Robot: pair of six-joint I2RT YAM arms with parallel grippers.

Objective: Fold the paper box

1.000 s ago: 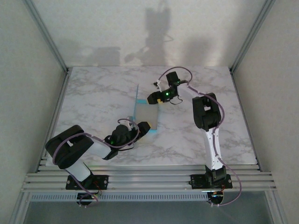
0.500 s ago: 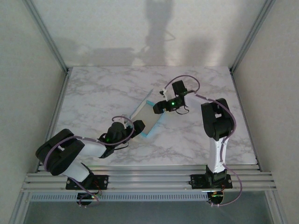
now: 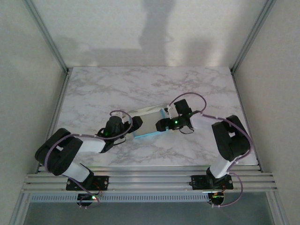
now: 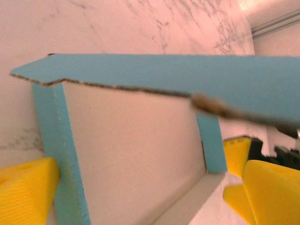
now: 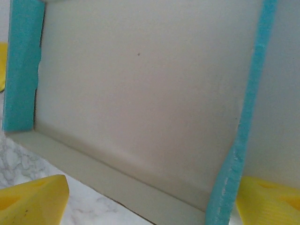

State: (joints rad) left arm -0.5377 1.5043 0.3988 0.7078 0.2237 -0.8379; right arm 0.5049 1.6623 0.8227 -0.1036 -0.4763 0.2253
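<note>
Though table (image 3: 93, 89) open, paper box (image 3: 149, 123) flanked

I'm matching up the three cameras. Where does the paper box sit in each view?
Top external: the paper box lies near the table's middle.
Left wrist: the paper box is at centre, with a turquoise flap across the top.
Right wrist: the paper box is at centre, its off-white inside between turquoise walls.
Shared landmark: the marble table beneath it, at the left wrist's top and the right wrist's lower left.

Left fingers (image 4: 26, 190), right fingers (image 5: 30, 199) wide apart
</note>
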